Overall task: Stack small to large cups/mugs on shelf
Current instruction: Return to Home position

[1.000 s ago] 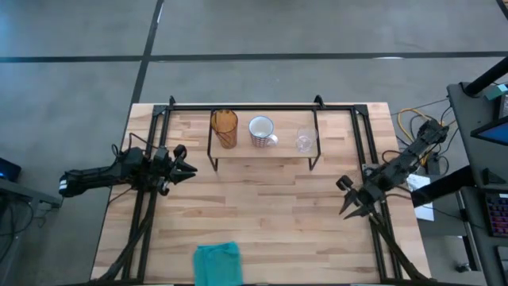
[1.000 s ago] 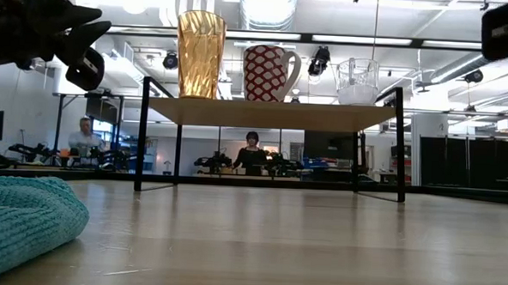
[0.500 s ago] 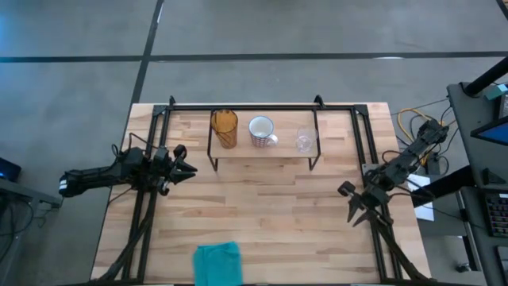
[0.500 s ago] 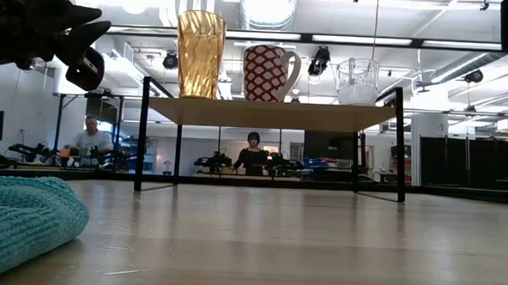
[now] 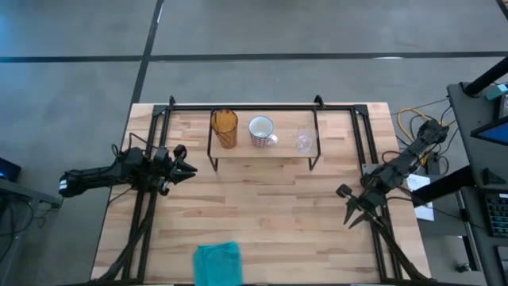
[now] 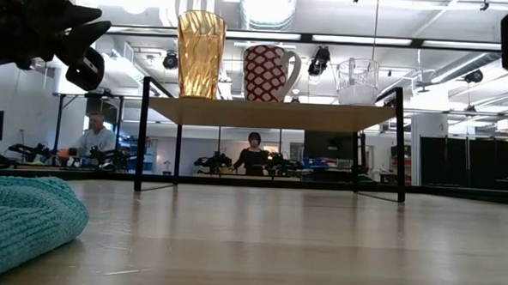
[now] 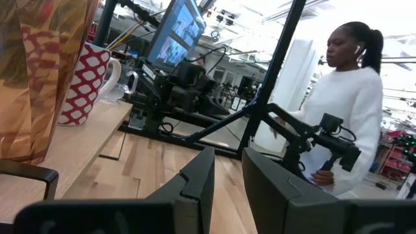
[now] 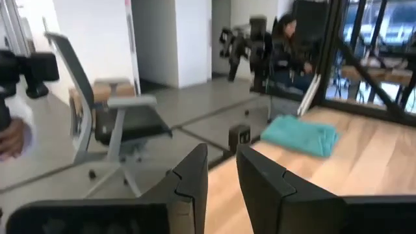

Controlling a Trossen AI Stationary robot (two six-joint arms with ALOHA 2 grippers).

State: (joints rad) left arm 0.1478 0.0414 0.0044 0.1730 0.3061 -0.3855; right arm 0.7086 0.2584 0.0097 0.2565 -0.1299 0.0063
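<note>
- Shelf (image 5: 262, 152) sits far-centre on the tabletop (image 5: 270, 214), long axis running left-right.
- On it, upright in a row, none touching: amber tumbler (image 5: 225, 127) at the left end, white mug (image 5: 261, 131) in the middle, clear glass (image 5: 304, 140) at the right end. Small-to-large reads right to left.
- Left end effector (image 5: 186, 167): near the shelf's left end, on the near side of the tumbler, pointing toward tabletop centre. Fingers are a narrow gap apart and empty.
- Right end effector (image 5: 344, 207): near the tabletop's right edge, well apart from the shelf, pointing toward the near edge. Fingers are a narrow gap apart and empty, probably about the same as the left's, though the overhead view is too small to be sure.
- Left arm is nearer the shelf. Judgement: placing looks done and only parking the arms is left. The left arm's retreat should head away from the shelf leg and tumbler.
- Teal cloth (image 5: 217, 262) lies at the near edge, apart from both arms.
</note>
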